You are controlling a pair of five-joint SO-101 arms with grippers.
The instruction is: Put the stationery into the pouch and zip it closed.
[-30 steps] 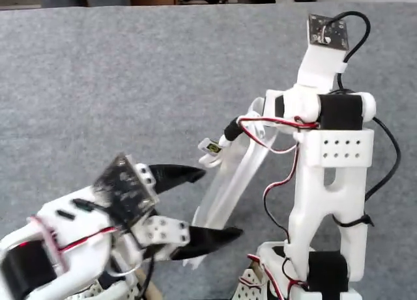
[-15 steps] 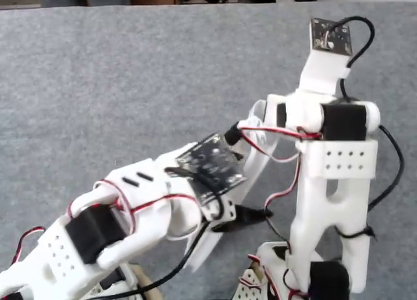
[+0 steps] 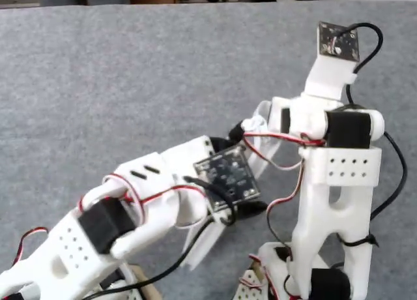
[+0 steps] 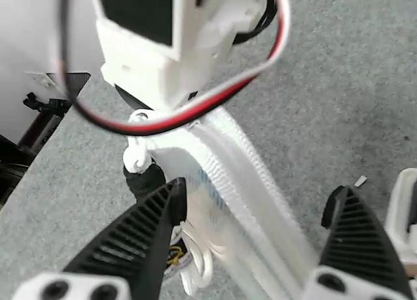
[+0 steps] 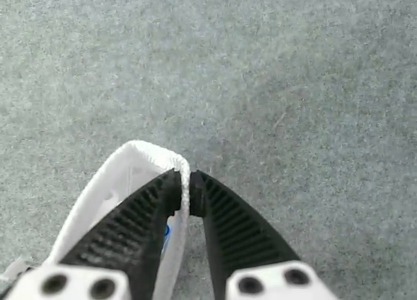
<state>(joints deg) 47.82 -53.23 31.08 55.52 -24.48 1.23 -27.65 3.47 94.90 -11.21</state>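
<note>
Now the right gripper [image 5: 184, 182] is clamped on the pouch [image 5: 124, 176] rim, between two and three o'clock, above the table [image 3: 98, 72]. The left gripper [image 4: 255, 195] gapes wide astride the zipper band [image 4: 228, 150].

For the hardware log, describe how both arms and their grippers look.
Both the left arm and right arm are white plastic shells with black servo blocks, perforated brackets and loose red and black cables. Each wrist carries a dark square circuit board. The left gripper and right gripper have black, tapered, ribbed fingers on white bases with screw holes.
</note>
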